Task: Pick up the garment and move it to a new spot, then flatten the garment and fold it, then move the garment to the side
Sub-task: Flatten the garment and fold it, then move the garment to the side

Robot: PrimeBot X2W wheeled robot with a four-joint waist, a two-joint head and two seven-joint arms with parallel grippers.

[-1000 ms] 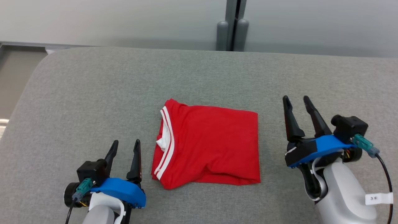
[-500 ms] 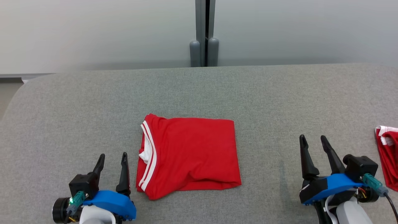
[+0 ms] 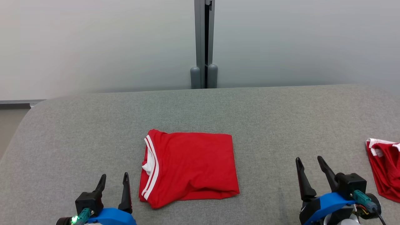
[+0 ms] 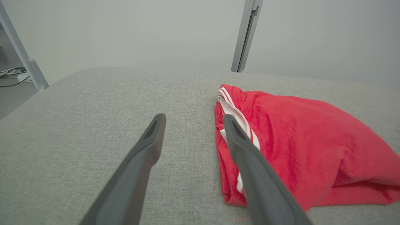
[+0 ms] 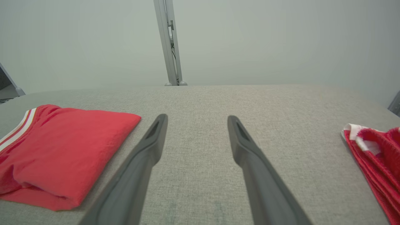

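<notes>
A folded red fabric garment point(image 3: 190, 167) with white-striped trim is laid flat mid-way on the grey fabric-covered counter point(image 3: 265, 118). The left end effector point(image 3: 114, 175) is held open, empty, just beside its striped edge; the right end effector point(image 3: 308, 158) is likewise spread, empty, between it and a crumpled red cloth point(image 3: 386, 168).

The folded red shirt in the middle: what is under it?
The shirt lies on the grey padded table, seen all around it. White cloth peeks from its striped edge. Anything directly beneath is covered.
</notes>
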